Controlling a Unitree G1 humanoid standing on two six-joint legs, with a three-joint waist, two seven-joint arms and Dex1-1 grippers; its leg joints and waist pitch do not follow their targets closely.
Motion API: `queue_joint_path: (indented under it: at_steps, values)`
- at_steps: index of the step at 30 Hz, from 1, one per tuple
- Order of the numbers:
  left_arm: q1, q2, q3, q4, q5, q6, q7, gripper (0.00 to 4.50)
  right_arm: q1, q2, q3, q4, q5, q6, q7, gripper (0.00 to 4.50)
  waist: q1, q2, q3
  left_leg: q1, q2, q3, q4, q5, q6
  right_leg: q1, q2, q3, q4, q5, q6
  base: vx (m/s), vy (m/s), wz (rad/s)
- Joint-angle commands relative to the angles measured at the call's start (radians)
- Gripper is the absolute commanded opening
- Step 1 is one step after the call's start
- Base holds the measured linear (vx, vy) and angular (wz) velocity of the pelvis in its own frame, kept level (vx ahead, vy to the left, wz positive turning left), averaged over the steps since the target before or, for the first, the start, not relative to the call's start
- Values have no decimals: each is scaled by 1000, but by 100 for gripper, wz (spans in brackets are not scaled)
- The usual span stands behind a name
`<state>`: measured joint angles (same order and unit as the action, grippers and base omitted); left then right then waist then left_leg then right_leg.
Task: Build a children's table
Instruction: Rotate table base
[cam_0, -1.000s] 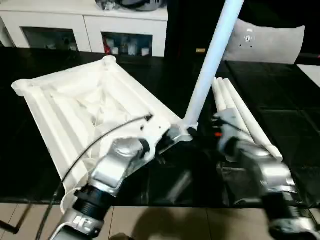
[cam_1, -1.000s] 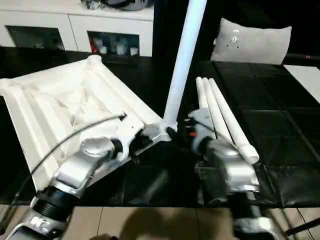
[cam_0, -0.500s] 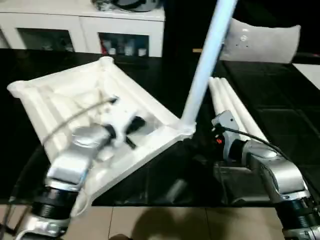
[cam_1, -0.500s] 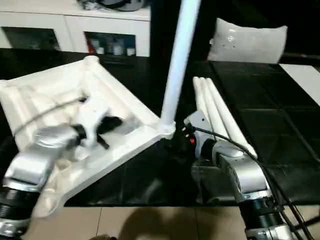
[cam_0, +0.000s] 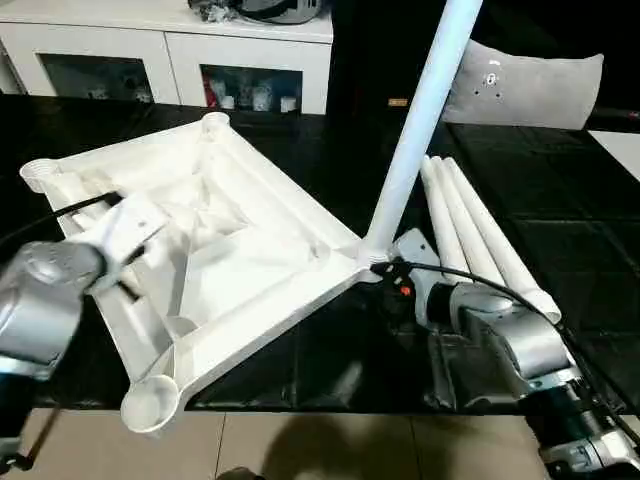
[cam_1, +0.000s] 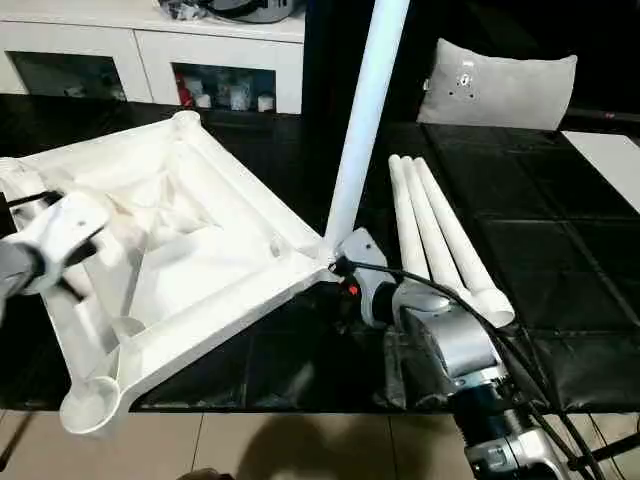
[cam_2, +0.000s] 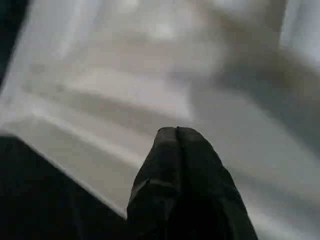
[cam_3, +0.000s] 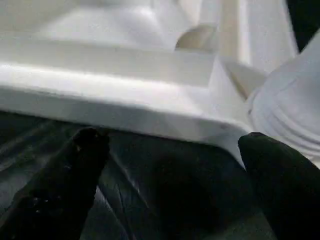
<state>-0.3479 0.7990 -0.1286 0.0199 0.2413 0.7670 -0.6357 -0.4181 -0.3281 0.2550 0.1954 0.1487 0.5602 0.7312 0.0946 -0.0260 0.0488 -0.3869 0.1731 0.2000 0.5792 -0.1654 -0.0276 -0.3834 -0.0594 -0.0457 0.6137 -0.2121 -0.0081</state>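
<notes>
The children's table top (cam_0: 215, 235) lies upside down on a black surface, ribbed underside up, round sockets at its corners. One white leg (cam_0: 420, 120) stands slanted in the near right corner socket (cam_0: 366, 252). Three loose legs (cam_0: 480, 225) lie side by side to its right. My left gripper (cam_2: 176, 132) is shut and empty, hovering over the top's left side. My right gripper (cam_3: 172, 142) is open just below and beside the legged corner; one finger (cam_3: 87, 147) is under the rim and the other (cam_3: 267, 152) is by the leg's base, touching nothing I can see.
White glass-door cabinets (cam_0: 250, 65) line the back. A pale pillow (cam_0: 525, 85) lies at the back right. The black surface (cam_0: 570, 190) ends at a front edge (cam_0: 330, 408) with tiled floor below. A black cable (cam_0: 480, 290) runs along my right forearm.
My left gripper left the legged corner, swung left across the tabletop and shut. My right gripper, still open, moved in under that corner. The leg stays in its socket.
</notes>
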Motion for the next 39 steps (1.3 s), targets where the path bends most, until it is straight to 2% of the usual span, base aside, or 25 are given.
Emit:
queue_joint_path:
  at_steps: [1, 5, 9, 12, 14, 21, 23, 27, 29, 32, 33, 34, 36, 38, 39]
  values:
    - [5, 15, -21, -6, 14, 15, -17, 8, -12, -13, 10, 13, -23, -7, 3, 450, 2, 19, -56, 38, 62, -38, -72, -242, -56, 19, -86, 48, -66, -124, -187, 0, 0, 0]
    - [31, 59, -75, -39, 15, 58, -74, 8, -30, 0, 22, 56, -34, -22, 2, 450, 4, 20, -54, 39, 63, -40, -74, -266, -60, 19, -87, 49, -69, -168, -181, 0, 0, 0]
    - [60, 99, -121, -74, 18, 88, -139, 8, -53, 24, 26, 111, -40, -55, -4, 450, 2, 24, -54, 40, 63, -40, -74, -273, -64, 17, -88, 50, -69, -162, -187, 0, 0, 0]
    - [66, 105, -125, -82, 18, 90, -152, 8, -66, 37, 24, 135, -43, -72, -12, 450, 0, 23, -55, 38, 63, -39, -73, -262, -64, 20, -86, 49, -67, -141, -196, 0, 0, 0]
    - [72, 97, -116, -114, -43, 88, -198, 8, -87, 67, 5, 177, -31, -96, -19, 450, -2, 22, -54, 38, 62, -39, -73, -265, -64, 20, -87, 49, -67, -147, -199, 0, 0, 0]
    - [108, 89, -155, -199, -134, 22, -307, 8, -127, 104, 7, 284, -49, -160, -30, 450, -5, 22, -53, 39, 62, -39, -73, -288, -71, 18, -89, 50, -70, -181, -203, 0, 0, 0]
    - [106, 37, -169, -215, -181, 5, -344, 8, -156, 137, -5, 352, -44, -187, -39, 450, -4, 23, -55, 41, 62, -37, -72, -281, -75, 17, -85, 50, -67, -158, -206, 0, 0, 0]
    - [90, -26, -188, -219, -226, 1, -371, 8, -190, 168, -11, 418, -47, -216, -55, 450, -6, 25, -55, 41, 62, -38, -74, -296, -85, 17, -86, 49, -65, -170, -207, 0, 0, 0]
    - [78, -67, -187, -223, -260, -7, -381, 8, -207, 181, -12, 444, -50, -231, -67, 450, -6, 21, -55, 38, 62, -38, -74, -294, -85, 20, -87, 50, -65, -171, -201, 0, 0, 0]
    - [51, -132, -188, -210, -297, -46, -388, 8, -230, 200, -15, 474, -55, -253, -83, 450, -8, 21, -56, 37, 61, -36, -71, -285, -82, 21, -88, 51, -66, -175, -202, 0, 0, 0]
    - [47, -142, -188, -205, -302, -57, -388, 8, -234, 203, -16, 479, -56, -257, -84, 450, -9, 20, -55, 37, 60, -36, -71, -285, -81, 21, -87, 51, -66, -178, -201, 0, 0, 0]
    - [33, -167, -189, -191, -306, -69, -379, 8, -238, 205, -18, 481, -56, -259, -83, 450, -11, 11, -56, 34, 61, -35, -71, -271, -74, 25, -86, 51, -66, -168, -197, 0, 0, 0]
    - [19, -190, -195, -173, -300, -93, -369, 8, -244, 208, -22, 488, -58, -266, -83, 450, -12, 15, -58, 33, 60, -35, -68, -248, -67, 26, -86, 51, -63, -146, -196, 0, 0, 0]
    - [-10, -263, -213, -123, -300, -136, -359, 8, -255, 209, -32, 511, -68, -289, -86, 450, -12, 12, -60, 32, 60, -34, -66, -224, -58, 29, -87, 50, -60, -118, -204, 0, 0, 0]
    - [-10, -263, -213, -123, -300, -136, -359, 8, -255, 209, -32, 511, -68, -289, -86, 450, -13, 12, -60, 32, 59, -32, -65, -219, -55, 28, -86, 50, -61, -113, -205, 0, 0, 0]
